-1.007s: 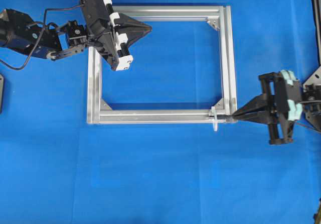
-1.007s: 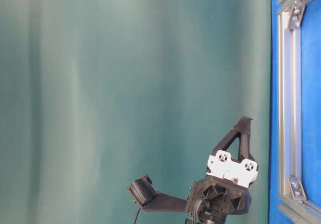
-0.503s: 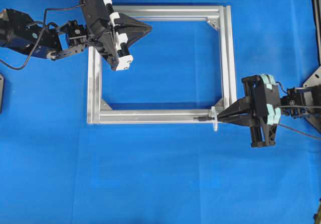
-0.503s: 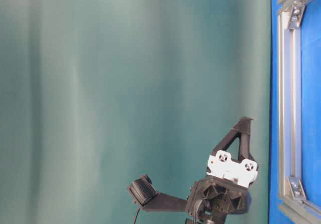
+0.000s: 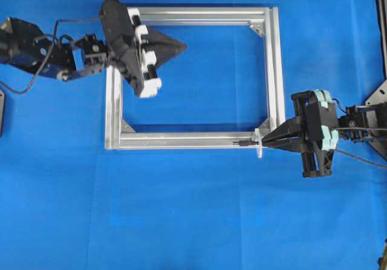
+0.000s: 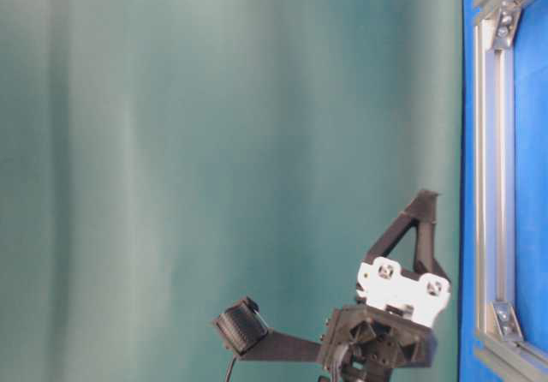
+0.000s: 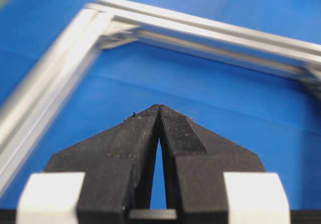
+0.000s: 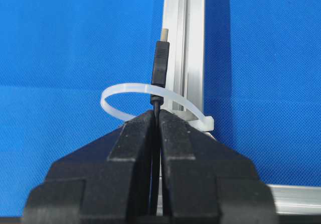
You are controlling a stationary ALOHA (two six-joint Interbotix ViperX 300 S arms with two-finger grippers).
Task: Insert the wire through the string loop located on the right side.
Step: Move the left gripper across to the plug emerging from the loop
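**Plug tip through the loop, right gripper pinching the wire**

Landmark for all positions: the aluminium frame (image 5: 192,76), a silver rectangle lying flat on the blue table (image 5: 193,221).

Edges and room. In the overhead view I see bare blue cloth inside the frame and a broad bare stretch below its bottom bar. To the right of the frame's right bar the cloth is taken up by the right arm. The left gripper (image 5: 179,42) hangs over the frame's top-left corner, its tip reaching inward over the bare interior. Its fingers (image 7: 145,133) are pressed together with nothing between them; the left wrist view shows only blue cloth and the frame's bars beyond the tip.

Task things. The string loop (image 5: 259,143) sticks out from the frame's bottom bar, just beside the bottom-right corner. In the right wrist view the string loop (image 8: 145,101) arcs out to the left of the bar as a thin white band.

The right gripper (image 5: 266,143) sits just outside that bottom-right corner, tip pointing along the bottom bar, touching or nearly touching the loop. Its fingers (image 8: 135,138) are clamped on the wire (image 8: 159,73). The black plug has passed through the loop and lies beyond it, alongside the bar. Overhead, the wire (image 5: 242,143) shows as a short dark tip just left of the loop, on the bottom bar.
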